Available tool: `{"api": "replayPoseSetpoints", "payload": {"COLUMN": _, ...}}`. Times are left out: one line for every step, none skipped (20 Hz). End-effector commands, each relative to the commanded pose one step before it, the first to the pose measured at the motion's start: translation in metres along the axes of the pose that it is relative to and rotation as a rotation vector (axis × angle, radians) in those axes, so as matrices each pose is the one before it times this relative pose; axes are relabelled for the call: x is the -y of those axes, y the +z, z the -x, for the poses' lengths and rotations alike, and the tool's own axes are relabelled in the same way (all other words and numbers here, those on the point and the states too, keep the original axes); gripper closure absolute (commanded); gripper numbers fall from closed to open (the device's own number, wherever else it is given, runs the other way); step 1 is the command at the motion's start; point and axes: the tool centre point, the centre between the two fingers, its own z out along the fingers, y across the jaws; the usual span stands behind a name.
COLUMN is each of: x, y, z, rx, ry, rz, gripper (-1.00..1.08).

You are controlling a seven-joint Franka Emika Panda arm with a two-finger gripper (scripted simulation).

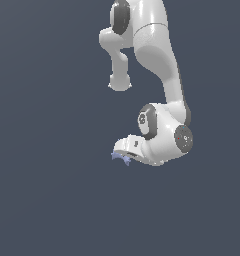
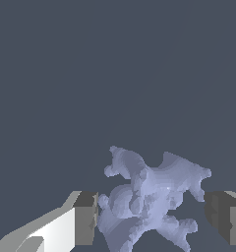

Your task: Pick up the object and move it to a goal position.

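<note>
Both views are being rendered sharply, with no blur or edge distortion. The white arm [image 1: 159,60] is being lit evenly from above, with soft highlights and no glare. Gentle shading is being shown on the spiky lump [image 2: 149,197]; the backdrop is being kept dim and flat.

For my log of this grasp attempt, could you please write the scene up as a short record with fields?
arm: one white Panda, bent low, wrist close to the floor
gripper: open, one finger on each side of the object
object: pale blue spiky lump, lying between the fingers
contact: a gap shows at the far finger; at the near finger it cannot be told
exterior view: object mostly hidden under the hand, only a few spikes show
floor: plain dark grey
goal marker: none visible
</note>
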Motion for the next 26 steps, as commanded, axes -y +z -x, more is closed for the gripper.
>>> {"api": "replayPoseSetpoints", "payload": {"x": 0.00295, "y": 0.00204, "z": -0.00075, "rx": 0.00326, "ry": 0.01026, "rz": 0.02472, "gripper": -0.60}}
{"api": "replayPoseSetpoints", "payload": {"x": 0.00095, "y": 0.00055, "z": -0.00008, "rx": 0.00078, "ry": 0.00229, "rz": 0.00628, "gripper": -0.60}}
{"api": "replayPoseSetpoints", "payload": {"x": 0.00074, "y": 0.00042, "z": -0.00005, "rx": 0.00057, "ry": 0.00179, "rz": 0.00491, "gripper": -0.60}}
{"api": "replayPoseSetpoints", "payload": {"x": 0.00053, "y": 0.00029, "z": -0.00003, "rx": 0.00039, "ry": 0.00127, "rz": 0.00347, "gripper": -0.60}}
{"api": "replayPoseSetpoints", "payload": {"x": 0.00031, "y": 0.00016, "z": -0.00002, "rx": 0.00022, "ry": 0.00075, "rz": 0.00204, "gripper": -0.60}}
{"api": "replayPoseSetpoints", "payload": {"x": 0.00010, "y": 0.00005, "z": 0.00000, "rx": 0.00007, "ry": 0.00024, "rz": 0.00064, "gripper": -0.60}}
{"api": "replayPoseSetpoints", "payload": {"x": 0.00007, "y": -0.00010, "z": 0.00038, "rx": -0.00017, "ry": -0.00279, "rz": -0.00407, "gripper": -0.60}}
{"api": "replayPoseSetpoints", "payload": {"x": 0.00001, "y": 0.00035, "z": 0.00000, "rx": 0.00000, "ry": 0.00000, "rz": 0.00000, "gripper": -0.60}}
{"api": "replayPoseSetpoints", "payload": {"x": 0.00002, "y": 0.00105, "z": 0.00000, "rx": 0.00000, "ry": 0.00000, "rz": 0.00000, "gripper": -0.60}}
{"api": "replayPoseSetpoints", "payload": {"x": -0.00003, "y": 0.00180, "z": -0.00003, "rx": 0.00002, "ry": 0.00027, "rz": 0.00041, "gripper": -0.60}}
{"api": "replayPoseSetpoints", "payload": {"x": 0.00004, "y": 0.00245, "z": 0.00002, "rx": 0.00000, "ry": 0.00000, "rz": 0.00000, "gripper": -0.60}}
{"api": "replayPoseSetpoints", "payload": {"x": -0.00008, "y": 0.00326, "z": -0.00003, "rx": 0.00007, "ry": 0.00054, "rz": 0.00081, "gripper": -0.60}}
{"api": "replayPoseSetpoints", "payload": {"x": -0.00002, "y": 0.00390, "z": 0.00004, "rx": 0.00004, "ry": 0.00027, "rz": 0.00040, "gripper": -0.60}}
{"api": "replayPoseSetpoints", "payload": {"x": -0.00005, "y": 0.00445, "z": 0.00007, "rx": 0.00008, "ry": 0.00038, "rz": 0.00057, "gripper": -0.60}}
{"api": "replayPoseSetpoints", "payload": {"x": -0.00006, "y": 0.00393, "z": 0.00009, "rx": 0.00009, "ry": 0.00038, "rz": 0.00057, "gripper": -0.60}}
{"api": "replayPoseSetpoints", "payload": {"x": 0.00002, "y": 0.00312, "z": 0.00014, "rx": 0.00000, "ry": 0.00000, "rz": 0.00000, "gripper": -0.60}}
{"api": "replayPoseSetpoints", "payload": {"x": -0.00009, "y": 0.00255, "z": 0.00006, "rx": 0.00012, "ry": 0.00038, "rz": 0.00056, "gripper": -0.60}}
{"api": "replayPoseSetpoints", "payload": {"x": 0.00001, "y": 0.00173, "z": 0.00010, "rx": 0.00000, "ry": 0.00000, "rz": 0.00000, "gripper": -0.60}}
{"api": "replayPoseSetpoints", "payload": {"x": 0.00000, "y": 0.00104, "z": 0.00006, "rx": 0.00000, "ry": 0.00000, "rz": 0.00000, "gripper": -0.60}}
{"api": "replayPoseSetpoints", "payload": {"x": 0.00000, "y": 0.00035, "z": 0.00002, "rx": 0.00000, "ry": 0.00000, "rz": 0.00000, "gripper": -0.60}}
{"api": "replayPoseSetpoints", "payload": {"x": 0.00000, "y": 0.00000, "z": 0.00000, "rx": 0.00000, "ry": 0.00000, "rz": 0.00000, "gripper": 1.08}}
{"api": "replayPoseSetpoints", "payload": {"x": 0.00000, "y": 0.00000, "z": 0.00000, "rx": 0.00000, "ry": 0.00000, "rz": 0.00000, "gripper": 1.08}}
{"api": "replayPoseSetpoints", "payload": {"x": 0.00000, "y": 0.00000, "z": 0.00000, "rx": 0.00000, "ry": 0.00000, "rz": 0.00000, "gripper": 1.08}}
{"api": "replayPoseSetpoints", "payload": {"x": 0.00000, "y": 0.00000, "z": 0.00000, "rx": 0.00000, "ry": 0.00000, "rz": 0.00000, "gripper": 1.08}}
{"api": "replayPoseSetpoints", "payload": {"x": 0.00000, "y": 0.00000, "z": 0.00000, "rx": 0.00000, "ry": 0.00000, "rz": 0.00000, "gripper": 1.08}}
{"api": "replayPoseSetpoints", "payload": {"x": 0.00000, "y": 0.00000, "z": 0.00000, "rx": 0.00000, "ry": 0.00000, "rz": 0.00000, "gripper": 1.08}}
